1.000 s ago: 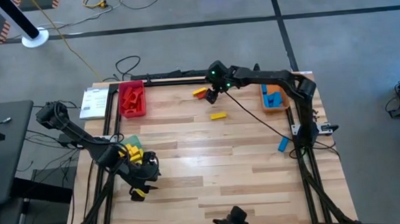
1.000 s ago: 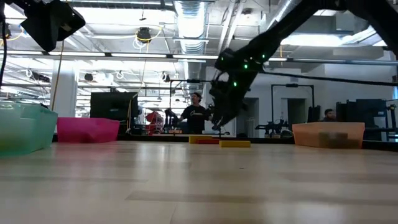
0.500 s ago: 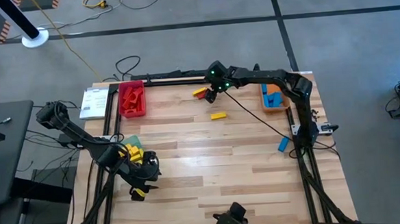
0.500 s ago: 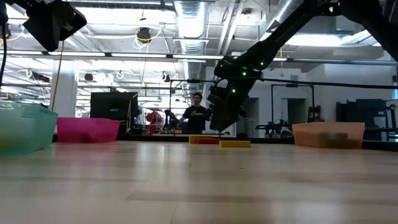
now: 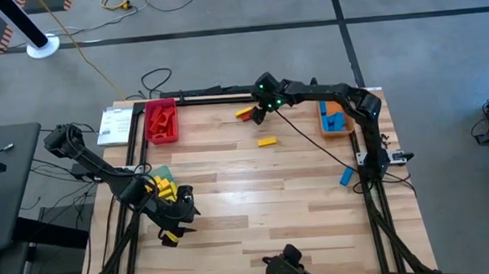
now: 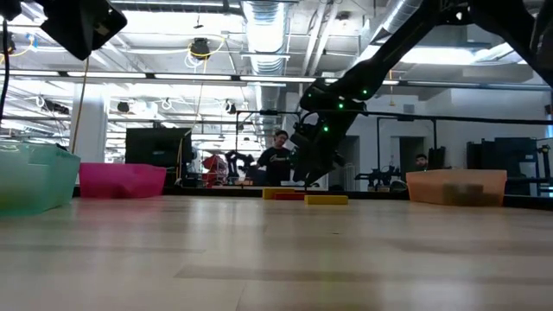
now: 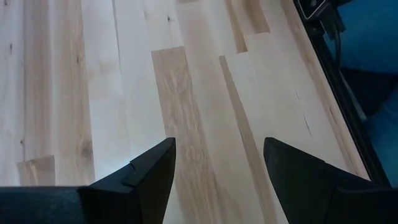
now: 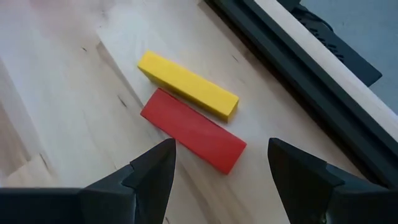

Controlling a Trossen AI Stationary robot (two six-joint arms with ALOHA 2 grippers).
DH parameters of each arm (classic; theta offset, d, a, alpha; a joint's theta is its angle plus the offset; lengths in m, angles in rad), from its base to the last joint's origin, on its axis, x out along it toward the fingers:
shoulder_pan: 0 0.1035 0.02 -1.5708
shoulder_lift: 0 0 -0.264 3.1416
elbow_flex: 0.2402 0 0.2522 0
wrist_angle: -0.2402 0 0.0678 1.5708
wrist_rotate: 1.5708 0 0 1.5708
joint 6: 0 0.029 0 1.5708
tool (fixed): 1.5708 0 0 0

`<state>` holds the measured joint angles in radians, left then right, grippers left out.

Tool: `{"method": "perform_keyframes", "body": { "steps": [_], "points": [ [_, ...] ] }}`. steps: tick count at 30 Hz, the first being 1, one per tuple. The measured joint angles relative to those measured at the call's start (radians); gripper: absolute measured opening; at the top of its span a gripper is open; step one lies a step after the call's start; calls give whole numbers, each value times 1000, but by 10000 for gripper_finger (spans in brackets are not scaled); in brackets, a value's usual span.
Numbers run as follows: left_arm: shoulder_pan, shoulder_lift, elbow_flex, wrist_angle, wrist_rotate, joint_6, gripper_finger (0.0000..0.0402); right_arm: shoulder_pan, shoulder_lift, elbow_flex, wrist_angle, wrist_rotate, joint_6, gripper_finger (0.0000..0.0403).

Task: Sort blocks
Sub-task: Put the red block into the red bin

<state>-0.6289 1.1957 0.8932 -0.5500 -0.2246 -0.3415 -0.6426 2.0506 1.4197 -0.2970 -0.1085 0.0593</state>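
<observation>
A red block [image 8: 193, 138] and a yellow block [image 8: 188, 85] lie side by side on the table near its far edge [image 5: 243, 113]. My right gripper [image 8: 221, 146] hangs open just above and short of them [image 5: 257, 115], touching neither. Another yellow block [image 5: 266, 141] lies nearer the middle, and a blue block [image 5: 345, 176] lies at the right. My left gripper [image 7: 217, 143] stands open over bare wood near the table's left front [image 5: 181, 214].
A red tray [image 5: 161, 122] with red blocks stands at the far left. An orange tray [image 5: 333, 119] with blue blocks stands at the far right. A green tray [image 5: 160, 182] with yellow blocks sits beside the left arm. A black frame rail [image 8: 292, 68] runs along the far edge.
My right gripper has sunk a little and edged closer to the red and yellow pair at the far edge, staying open. The blocks have not moved.
</observation>
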Motion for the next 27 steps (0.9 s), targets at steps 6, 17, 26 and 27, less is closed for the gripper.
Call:
{"method": "perform_keyframes", "body": {
  "steps": [6,17,26,27],
  "points": [
    [0,0,0,5,-11,0,238,-1,0,0,19,-5,4,269],
    [0,0,0,44,-11,5,238,27,77,7,-6,-11,35,269],
    [-5,0,0,47,-11,23,238,93,76,78,-266,1,-33,269],
    [-5,0,0,48,-11,24,238,104,76,86,-297,2,-57,269]
  ]
}}
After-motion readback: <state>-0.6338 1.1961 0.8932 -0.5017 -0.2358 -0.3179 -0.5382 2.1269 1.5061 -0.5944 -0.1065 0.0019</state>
